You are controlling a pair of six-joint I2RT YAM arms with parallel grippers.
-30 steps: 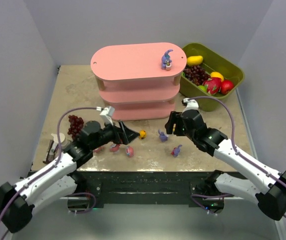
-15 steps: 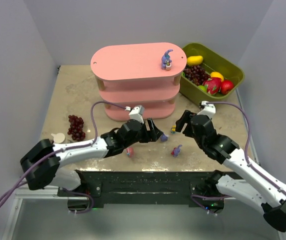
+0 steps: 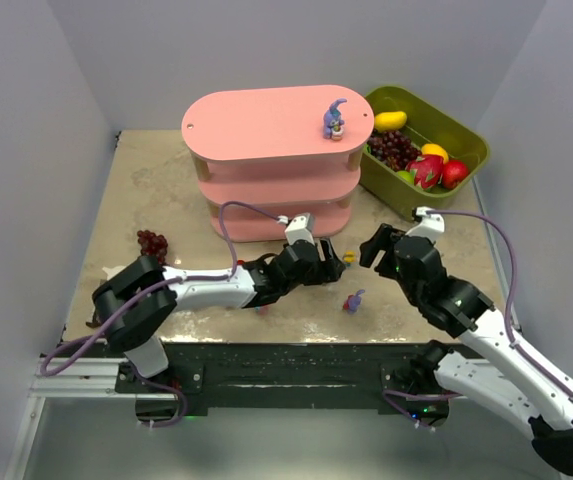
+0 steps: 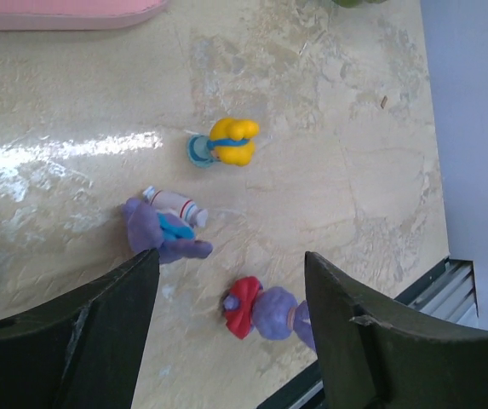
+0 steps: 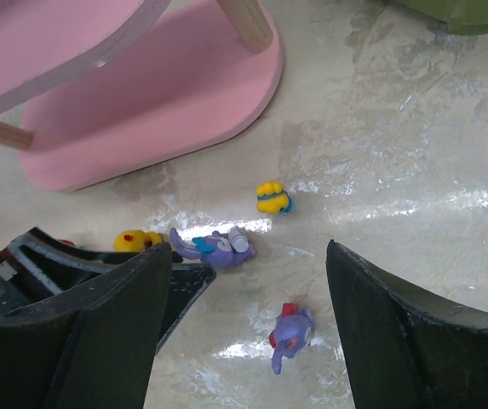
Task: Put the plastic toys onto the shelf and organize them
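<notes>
The pink shelf (image 3: pixel 256 125) stands at the back, with one purple-blue bunny (image 3: pixel 334 119) upright on its top board. On the table in front lie a purple bunny with a white bottle (image 4: pixel 165 228), a purple bunny with a red bow (image 4: pixel 265 311) and a small yellow toy (image 4: pixel 231 141). My left gripper (image 3: pixel 323 268) is open and empty, low over the two lying bunnies. My right gripper (image 3: pixel 371 250) is open and empty, just right of them. The right wrist view shows the same bottle bunny (image 5: pixel 218 247), bow bunny (image 5: pixel 290 334), yellow toy (image 5: pixel 272 198) and another yellow toy (image 5: pixel 133 240).
An olive-green bin (image 3: pixel 466 135) with fake fruit stands right of the shelf. A dark red grape bunch (image 3: pixel 150 243) lies on the left. A pinkish toy (image 3: pixel 259 306) peeks from under my left arm. The table's front edge (image 4: pixel 448 273) is close to the bow bunny.
My left arm has swung from the left side of the table to the middle, its gripper now over the purple bunnies. My right gripper has drawn back to the right.
</notes>
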